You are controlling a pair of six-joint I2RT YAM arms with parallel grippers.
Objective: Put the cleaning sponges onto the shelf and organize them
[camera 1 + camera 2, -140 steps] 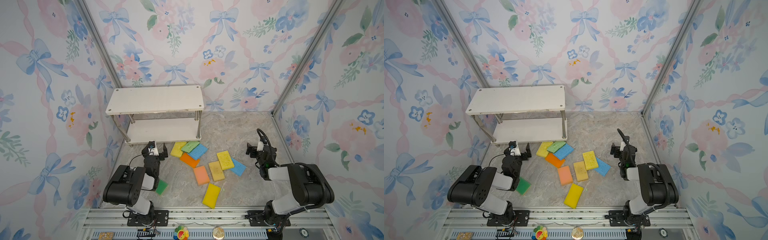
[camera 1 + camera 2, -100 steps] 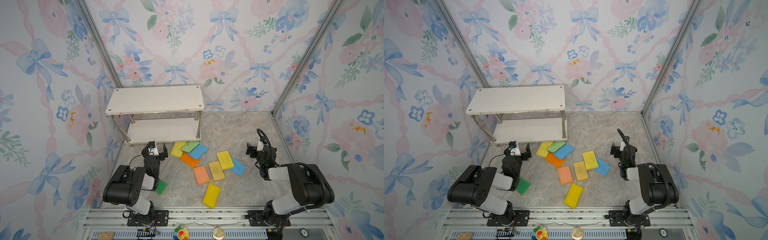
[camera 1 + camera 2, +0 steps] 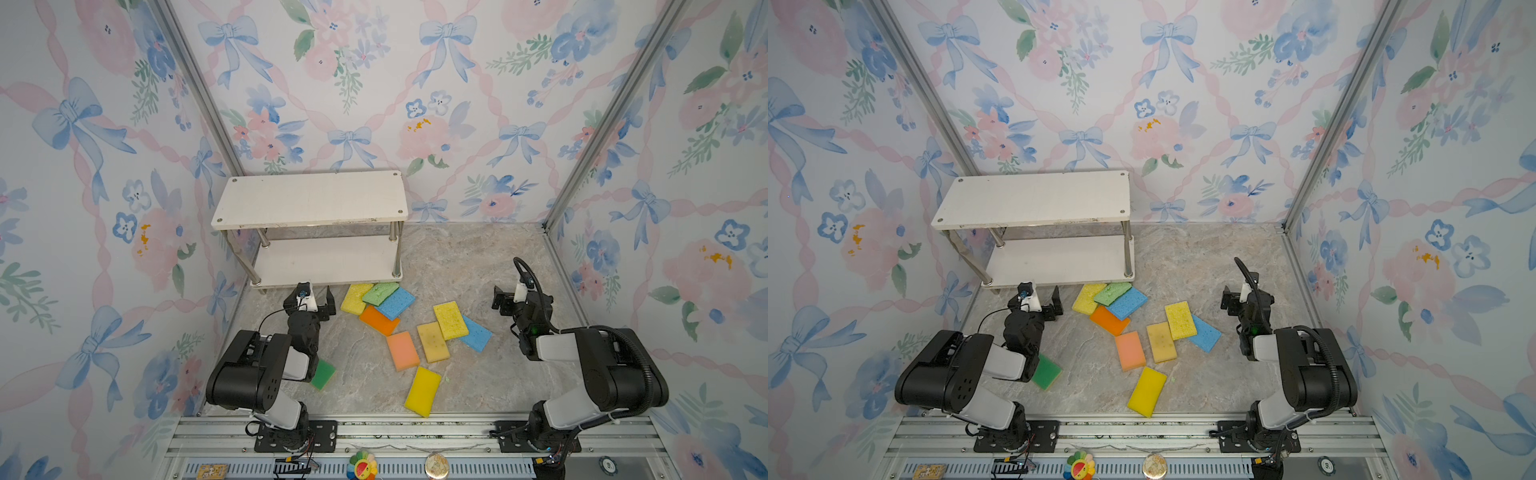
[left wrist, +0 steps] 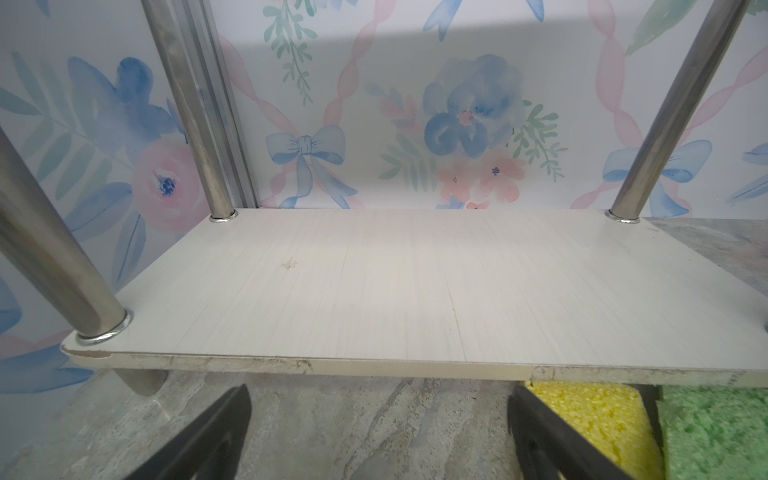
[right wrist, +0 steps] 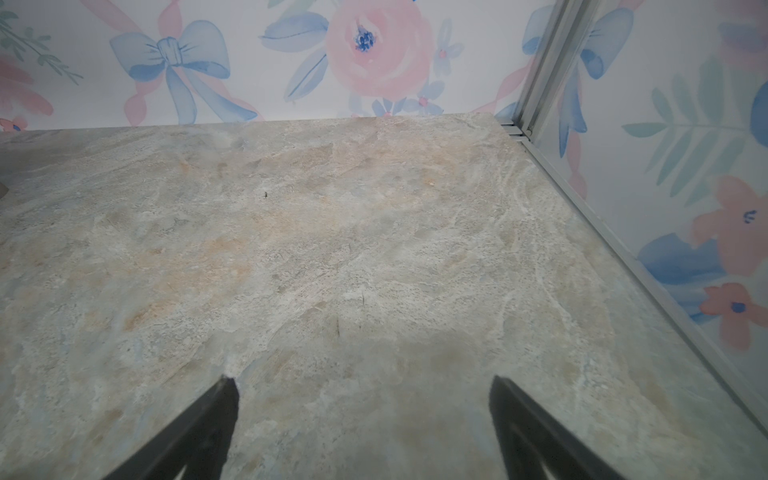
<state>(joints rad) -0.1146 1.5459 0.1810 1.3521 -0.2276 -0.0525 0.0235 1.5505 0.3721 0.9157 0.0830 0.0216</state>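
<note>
The white two-tier shelf (image 3: 311, 199) (image 3: 1034, 197) stands at the back left, both boards bare. Several sponges lie on the floor in front of it: yellow (image 3: 353, 299), light green (image 3: 380, 292), blue (image 3: 397, 304) and orange (image 3: 378, 321) overlap by the shelf's right post. Peach (image 3: 402, 351), stained tan (image 3: 433, 341), yellow (image 3: 451, 320) and blue (image 3: 476, 334) lie mid-floor. A yellow one (image 3: 423, 390) lies near the front, and a dark green one (image 3: 323, 373) is partly under my left arm. My left gripper (image 3: 311, 298) (image 4: 380, 395) stands open and empty before the lower board (image 4: 374, 291). My right gripper (image 3: 508, 297) (image 5: 362, 380) is open over bare floor.
Flowered walls close in the back and both sides, with metal corner posts (image 3: 582, 153). A metal rail (image 3: 374, 432) runs along the front edge. In the left wrist view the yellow sponge (image 4: 590, 415) and the light green sponge (image 4: 715, 428) lie just beyond one finger.
</note>
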